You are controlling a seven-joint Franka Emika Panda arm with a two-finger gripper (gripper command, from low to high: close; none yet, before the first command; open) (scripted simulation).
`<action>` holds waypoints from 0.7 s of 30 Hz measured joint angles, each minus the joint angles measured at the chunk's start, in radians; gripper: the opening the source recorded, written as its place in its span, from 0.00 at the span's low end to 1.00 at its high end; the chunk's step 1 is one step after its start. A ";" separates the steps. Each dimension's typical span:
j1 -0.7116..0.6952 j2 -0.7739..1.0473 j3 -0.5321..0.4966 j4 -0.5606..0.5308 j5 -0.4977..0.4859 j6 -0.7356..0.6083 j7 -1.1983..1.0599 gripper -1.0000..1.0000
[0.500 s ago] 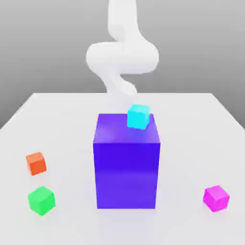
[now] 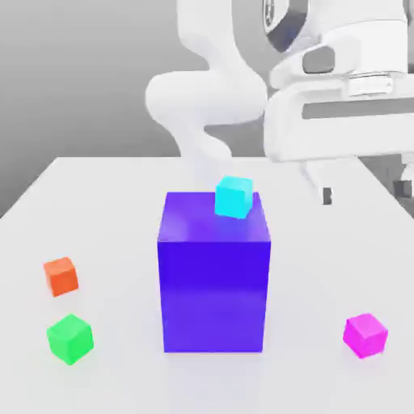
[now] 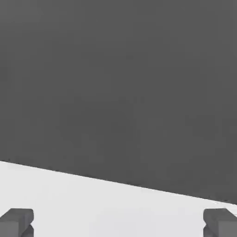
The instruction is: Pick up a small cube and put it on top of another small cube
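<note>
Sitting flat near the worktop (image 2: 105,186)'s front edge, on the exterior view's right, the small pink cube (image 2: 365,335) is shiny, turned a little cornerwise, with bare room all around. The gripper (image 2: 364,194) hangs high above it, fingers (image 2: 327,195) spread wide, holding nothing.

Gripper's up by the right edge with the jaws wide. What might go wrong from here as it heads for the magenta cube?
1. The open gripper hangs high, well above the magenta cube; that cube is small and sits near the table's front corner, so a slightly off descent could nudge it toward the edge.
2. The tall blue-violet block stands mid-table with the cyan cube near its top edge; a low carry across could clip either.
</note>
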 joint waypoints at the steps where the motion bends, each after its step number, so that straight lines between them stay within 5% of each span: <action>1: 0.009 0.037 0.014 -0.010 -0.011 0.017 0.017 0.50; 9: 0.143 0.338 0.048 -0.084 -0.145 0.147 0.188 0.50; 14: 0.241 0.520 -0.054 -0.060 -0.255 0.274 0.280 0.50; 15: 0.262 0.554 -0.078 -0.052 -0.273 0.300 0.295 0.00; 21: 0.271 0.571 -0.090 -0.048 -0.284 0.315 0.303 0.00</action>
